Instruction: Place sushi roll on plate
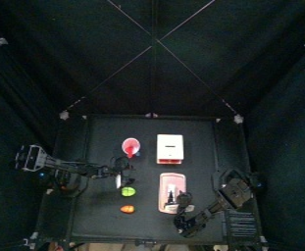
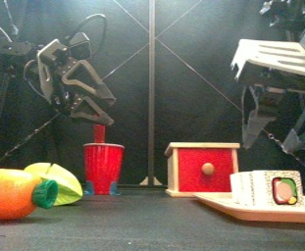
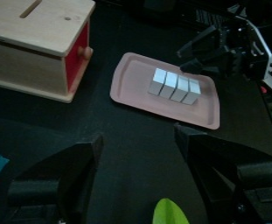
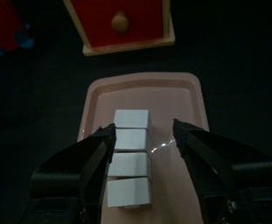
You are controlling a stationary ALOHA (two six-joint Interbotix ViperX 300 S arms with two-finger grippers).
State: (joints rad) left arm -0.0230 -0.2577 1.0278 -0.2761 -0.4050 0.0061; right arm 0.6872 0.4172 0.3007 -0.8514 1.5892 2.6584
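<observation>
The sushi roll (image 4: 129, 156) lies on the salmon-pink plate (image 4: 179, 96) as a short row of white blocks. In the front view its end (image 2: 270, 186) shows a dark rim and a pink centre, resting on the plate (image 2: 233, 206) at the right. My right gripper (image 4: 144, 140) hangs open just over the plate, one jaw on each side of the row, gripping nothing. My left gripper (image 3: 138, 162) is open and empty, off to the left of the plate (image 3: 132, 79), with the roll (image 3: 177, 85) ahead of it.
A wooden box with a red front (image 1: 171, 146) and a red cup (image 1: 131, 147) stand behind the plate (image 1: 172, 177). A small green piece (image 1: 126, 193) and an orange piece (image 1: 126, 208) lie left of it. Black curtains enclose the table.
</observation>
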